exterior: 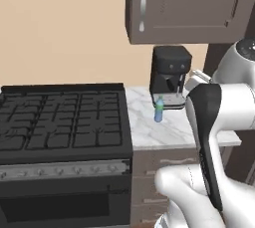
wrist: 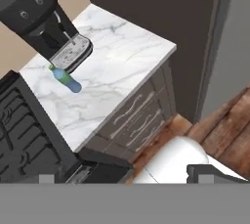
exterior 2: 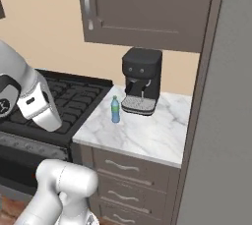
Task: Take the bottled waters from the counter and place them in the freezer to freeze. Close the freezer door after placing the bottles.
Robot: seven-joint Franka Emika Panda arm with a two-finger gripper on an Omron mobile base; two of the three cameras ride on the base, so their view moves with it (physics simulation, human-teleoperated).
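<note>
The gripper's jaws stand wide apart and hold nothing; in the hand view it looks down from above and well away from the counter (wrist: 117, 66). One bottled water (wrist: 67, 79), translucent blue with a teal-green cap, stands upright on the marble, far ahead of the hand and untouched. It sits just in front of the black coffee machine (exterior 2: 141, 80), near its drip tray, and close to the slab edge that meets the black gas stove (exterior: 60, 122). The tall grey freezer (exterior 2: 221, 135) rises at the counter's other end, door shut
</note>
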